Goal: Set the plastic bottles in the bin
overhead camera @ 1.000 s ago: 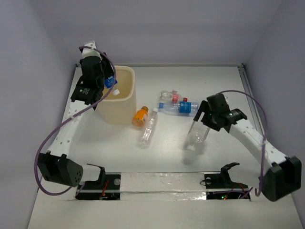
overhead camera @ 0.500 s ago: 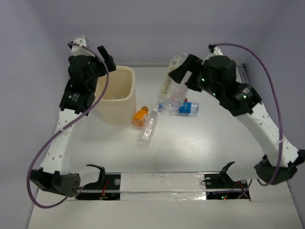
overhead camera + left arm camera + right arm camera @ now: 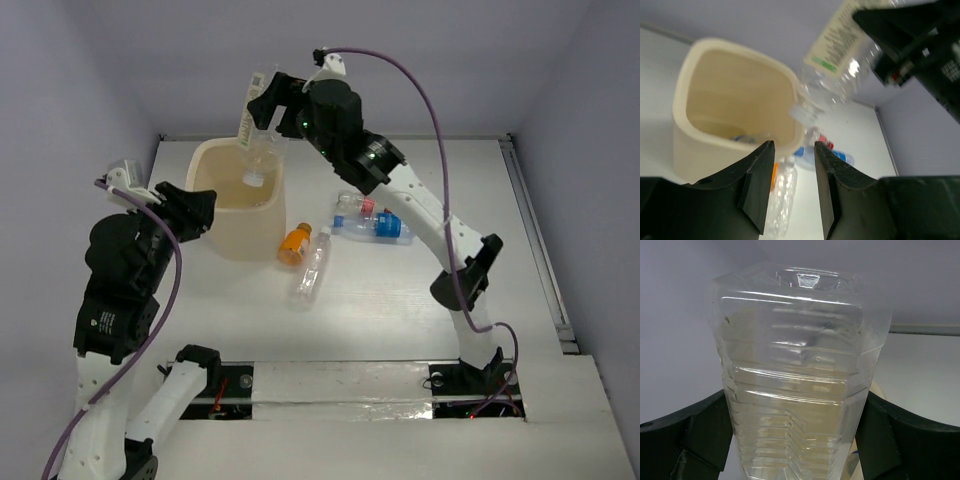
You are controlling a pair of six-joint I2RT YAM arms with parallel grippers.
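My right gripper [image 3: 272, 108] is shut on a clear crinkled bottle [image 3: 256, 135] with a pale label. It holds the bottle cap-down above the cream-beige bin [image 3: 243, 238]. The bottle fills the right wrist view [image 3: 800, 380] between the pads [image 3: 705, 435]. My left gripper [image 3: 188, 208] is open and empty, near the bin's left side; its fingers [image 3: 759, 185] point past the bin's near right corner. A blue-labelled bottle [image 3: 746, 137] lies inside the bin. On the table lie an orange bottle [image 3: 294, 244], a clear one [image 3: 312, 268], a red-capped one [image 3: 360, 203] and a blue-labelled one [image 3: 380, 226].
The white table is walled on three sides. A metal rail [image 3: 535, 240] runs along its right edge. The right arm's forearm [image 3: 440, 230] stretches over the bottles on the table. The left arm's cable [image 3: 165, 300] hangs beside the bin.
My right arm lifted the clear bottle from the table's right and swung it over the bin. My left gripper let its bottle go into the bin and drew back towards the near left.
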